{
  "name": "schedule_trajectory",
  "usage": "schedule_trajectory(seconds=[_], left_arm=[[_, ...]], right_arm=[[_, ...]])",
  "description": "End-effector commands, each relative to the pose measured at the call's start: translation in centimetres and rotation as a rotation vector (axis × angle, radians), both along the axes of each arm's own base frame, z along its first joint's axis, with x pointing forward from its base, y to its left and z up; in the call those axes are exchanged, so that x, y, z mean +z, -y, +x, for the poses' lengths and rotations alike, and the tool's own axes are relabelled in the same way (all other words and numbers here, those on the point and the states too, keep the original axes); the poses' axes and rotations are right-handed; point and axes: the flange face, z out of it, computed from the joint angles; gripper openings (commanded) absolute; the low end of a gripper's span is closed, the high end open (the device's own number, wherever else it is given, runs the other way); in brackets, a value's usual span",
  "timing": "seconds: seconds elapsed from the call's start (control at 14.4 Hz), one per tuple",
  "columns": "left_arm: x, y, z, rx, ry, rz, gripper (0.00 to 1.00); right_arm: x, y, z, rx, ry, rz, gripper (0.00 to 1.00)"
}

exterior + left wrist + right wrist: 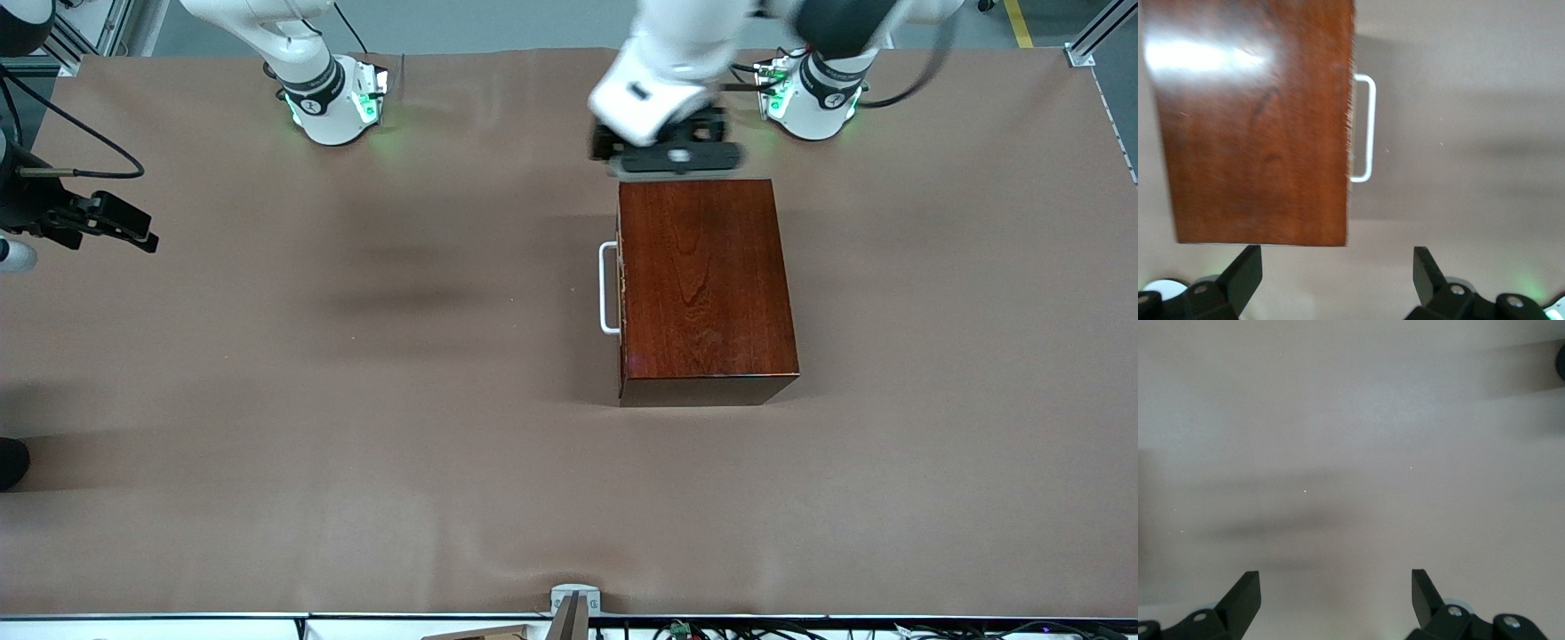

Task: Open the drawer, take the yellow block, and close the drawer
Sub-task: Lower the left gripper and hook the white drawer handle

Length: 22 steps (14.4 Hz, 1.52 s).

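- Left gripper hangs over the wooden box's edge nearest the robot bases, fingers spread wide, nothing between them
- From the left wrist view the box top fills much of the frame's left half, glossy reddish-brown, grain running lengthwise, a bright glare patch on it
- Drawer is shut flush into the box; only its white handle shows, a slim U-shaped bar standing off the box face that looks toward the right arm's end of the table
- Yellow block is nowhere in sight in any view
- Right gripper waits over the table's edge at the right arm's end, well apart from the box, fingers wide apart and empty over bare cloth
- Table wears a matte brown covering, smooth with faint creases and soft shadows
- Plenty of open room in front of the handle, a broad bare stretch running to the right arm's end
- Box sides are square and sharp-cornered, the side nearest the front camera darker than the top
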Motion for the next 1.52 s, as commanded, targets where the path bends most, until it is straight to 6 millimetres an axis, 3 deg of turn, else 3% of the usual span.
schedule_trajectory(seconds=[0.0, 0.48, 0.62, 0.76, 0.97, 1.45], left_arm=[[-3.1, 3.6, 0.7, -0.017, -0.038, -0.015, 1.0], [-13.7, 10.6, -2.0, -0.134, -0.014, 0.111, 1.0], [-14.8, 10.7, -1.9, -0.147, 0.012, 0.15, 1.0], [-18.4, 11.0, -1.1, -0.156, 0.01, 0.19, 1.0], [-21.1, 11.0, -0.1, -0.164, 0.01, 0.205, 1.0], [-24.1, 10.4, 0.8, -0.182, 0.038, 0.279, 1.0]], right_arm=[[0.6, -0.1, -0.1, -0.017, 0.009, 0.01, 1.0], [0.6, 0.0, -0.1, -0.02, 0.01, 0.008, 1.0], [0.6, -0.1, -0.1, -0.018, 0.01, 0.01, 1.0], [0.6, -0.2, -0.1, -0.017, 0.01, 0.01, 1.0], [0.6, 0.0, -0.1, -0.02, 0.01, 0.01, 1.0], [0.6, -0.1, -0.1, -0.018, 0.01, 0.01, 1.0]])
